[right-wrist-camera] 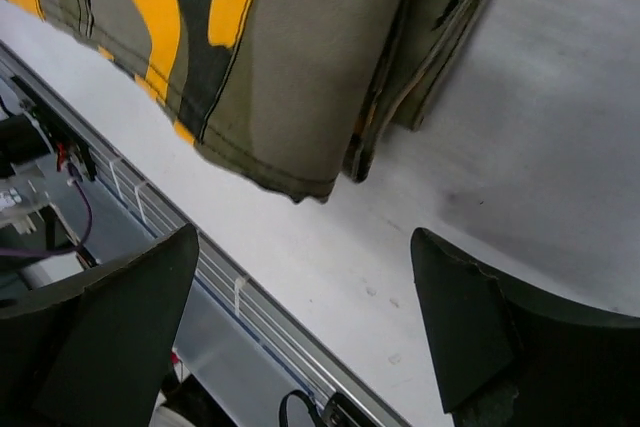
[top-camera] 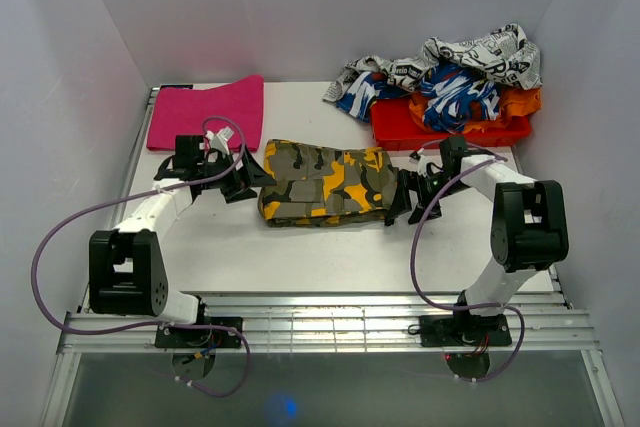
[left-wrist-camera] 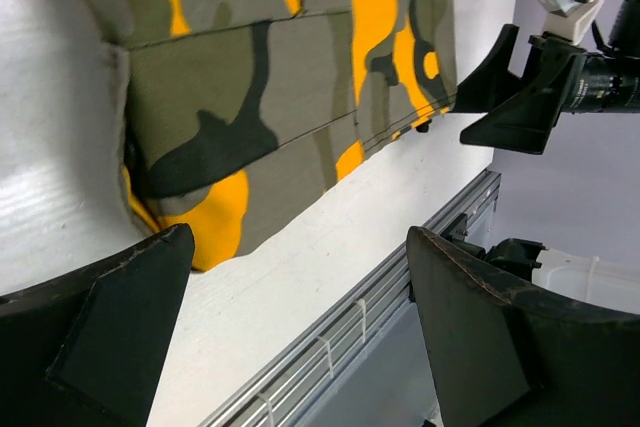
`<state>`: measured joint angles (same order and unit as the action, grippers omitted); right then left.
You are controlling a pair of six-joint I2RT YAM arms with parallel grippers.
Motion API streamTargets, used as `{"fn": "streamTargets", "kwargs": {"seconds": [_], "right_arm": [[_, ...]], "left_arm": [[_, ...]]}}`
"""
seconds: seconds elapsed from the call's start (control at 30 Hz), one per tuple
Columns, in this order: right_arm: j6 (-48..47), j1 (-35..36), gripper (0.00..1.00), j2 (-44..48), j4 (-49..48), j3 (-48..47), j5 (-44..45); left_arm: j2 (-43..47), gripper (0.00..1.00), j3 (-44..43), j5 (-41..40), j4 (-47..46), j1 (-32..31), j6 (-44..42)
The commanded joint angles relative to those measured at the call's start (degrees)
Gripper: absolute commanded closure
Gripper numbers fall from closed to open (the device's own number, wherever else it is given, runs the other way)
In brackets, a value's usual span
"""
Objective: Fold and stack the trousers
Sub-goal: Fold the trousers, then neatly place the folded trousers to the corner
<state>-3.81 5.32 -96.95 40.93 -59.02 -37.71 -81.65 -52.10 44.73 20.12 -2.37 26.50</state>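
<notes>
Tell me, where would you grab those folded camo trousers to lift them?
Probably by the two short ends, one tool from each side: the trousers lie as a long folded bundle between the left tool and right tool, and the stacked layers there can be pinched together.

Overhead; both wrists close on trousers

You can pass freely along the near edge of the table, in front of the folded trousers lying mid-table. A loose heap of garments blocks the far right corner; a pink cloth covers the far left corner.
</notes>
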Motion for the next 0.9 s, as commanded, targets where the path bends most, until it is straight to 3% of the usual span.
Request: {"fn": "streamTargets", "kwargs": {"seconds": [0.0, 0.2, 0.47, 0.63, 0.77, 0.87], "right_arm": [[9.4, -1.1, 0.08, -0.1, -9.9, 1.8, -1.6], [21.0, -0.4, 0.10, 1.2, -26.8, 9.6, 0.2], [23.6, 0.0, 0.10, -4.4, -36.6, 10.6, 1.9], [24.0, 2.0, 0.00, -6.6, -39.0, 10.2, 0.4], [24.8, 3.7, 0.13, -6.5, -39.4, 11.2, 1.0], [26.0, 5.1, 0.16, -6.6, -40.2, 12.5, 1.8]], "left_arm": [[2.3, 0.02, 2.5, -1.7, -0.7, 0.8, 1.5], [2.9, 0.02, 5.9, -1.5, -2.7, 1.8, 1.6], [0.9, 0.02, 11.6, -0.8, -8.2, 2.3, 6.1], [-1.5, 0.02, 15.0, -1.8, -11.1, 2.3, 7.4], [-1.6, 0.02, 16.8, -7.2, -10.3, 0.1, 7.9], [-2.5, 0.02, 18.3, -8.6, -12.7, -1.7, 10.1]]}}
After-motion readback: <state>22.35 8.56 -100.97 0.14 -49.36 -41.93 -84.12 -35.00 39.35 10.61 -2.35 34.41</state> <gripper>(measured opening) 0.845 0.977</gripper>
